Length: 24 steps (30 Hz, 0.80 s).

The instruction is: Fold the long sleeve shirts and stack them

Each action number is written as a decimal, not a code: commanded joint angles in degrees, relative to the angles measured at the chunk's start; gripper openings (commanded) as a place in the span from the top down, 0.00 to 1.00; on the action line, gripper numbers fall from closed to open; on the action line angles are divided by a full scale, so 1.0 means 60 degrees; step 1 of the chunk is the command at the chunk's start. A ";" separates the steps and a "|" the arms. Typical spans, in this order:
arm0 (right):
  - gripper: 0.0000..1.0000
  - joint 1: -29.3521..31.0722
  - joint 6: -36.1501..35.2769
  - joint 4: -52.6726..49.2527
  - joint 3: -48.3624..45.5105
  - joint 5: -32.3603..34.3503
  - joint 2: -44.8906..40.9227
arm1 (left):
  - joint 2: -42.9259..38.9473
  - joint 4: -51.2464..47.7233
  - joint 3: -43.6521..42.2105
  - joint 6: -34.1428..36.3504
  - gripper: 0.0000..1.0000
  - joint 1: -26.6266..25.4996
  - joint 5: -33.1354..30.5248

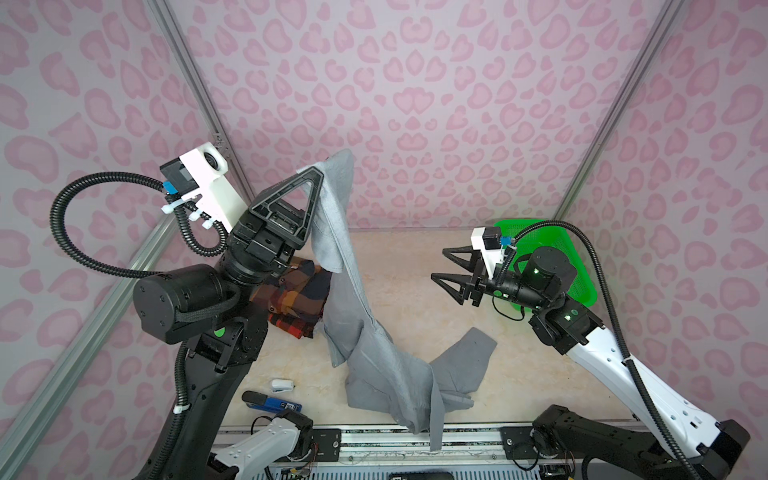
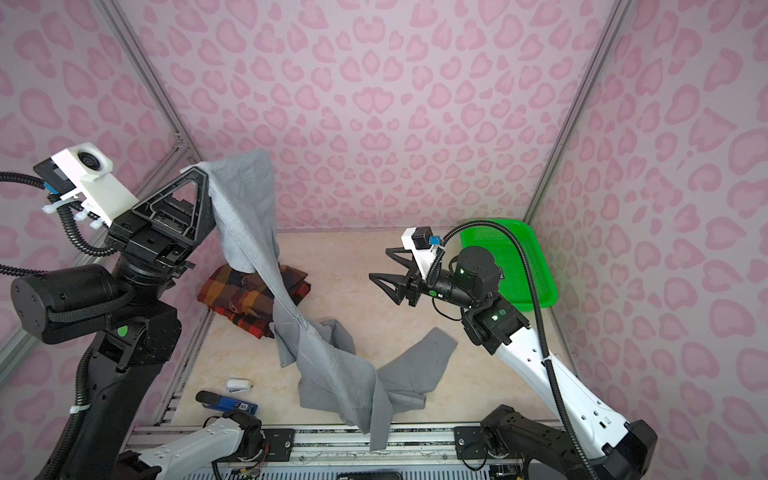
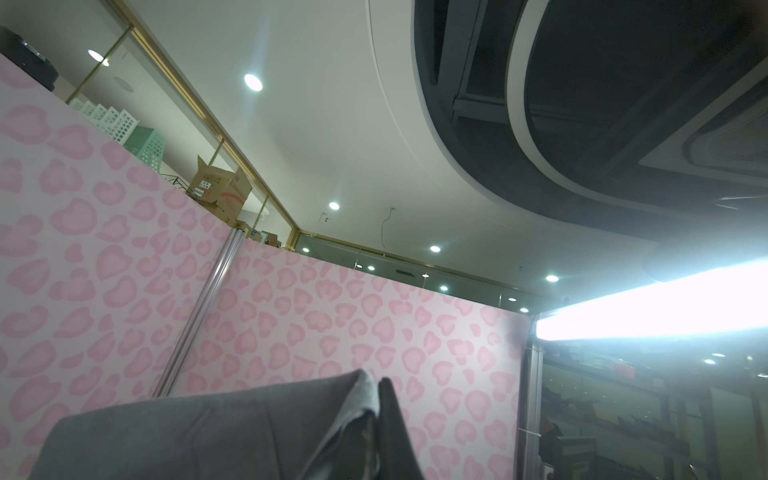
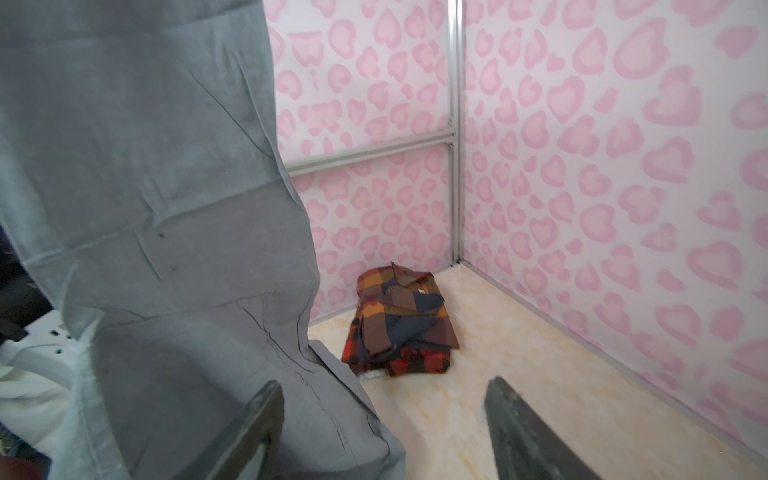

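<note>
Gray shirt (image 1: 374, 365) held aloft by left gripper (image 1: 318, 176); plaid shirt (image 1: 297, 299) folded on surface (image 1: 415, 270).
Surface: bare across back middle and right. Gray shirt: top corner clamped in left fingers, lower part heaped front centre, one end hanging over front edge. Plaid shirt: left back, near side wall. Green basket (image 1: 532, 232): right back corner, inside mostly hidden behind right arm. Right gripper (image 1: 439, 263): fingers apart, empty.

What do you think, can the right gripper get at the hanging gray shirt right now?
Probably yes. The right gripper is open, empty and pointed toward the gray shirt, which the left gripper holds up; only bare table lies between them.
</note>
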 commanded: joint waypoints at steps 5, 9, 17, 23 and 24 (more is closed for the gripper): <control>0.21 0.0253 0.3125 0.4702 0.1075 -0.3358 0.1955 | 0.0561 0.0445 0.0130 -0.0060 0.96 -0.0392 0.0442; 0.19 0.0338 0.3565 0.5460 0.1177 -0.3290 0.2444 | 0.1034 0.0509 0.0477 0.0015 0.96 -0.0828 0.0789; 0.19 0.0382 0.2554 0.4274 0.2224 -0.3021 0.3477 | 0.2164 0.0476 0.1608 0.0175 0.96 -0.1905 0.1484; 0.19 0.0280 0.2047 0.4115 0.2335 -0.2943 0.3746 | 0.2444 0.0811 0.1829 -0.0029 0.96 -0.2483 0.2005; 0.19 0.0260 0.1873 0.4025 0.2282 -0.2848 0.3717 | 0.2462 0.0810 0.1847 -0.0040 0.96 -0.2552 0.2066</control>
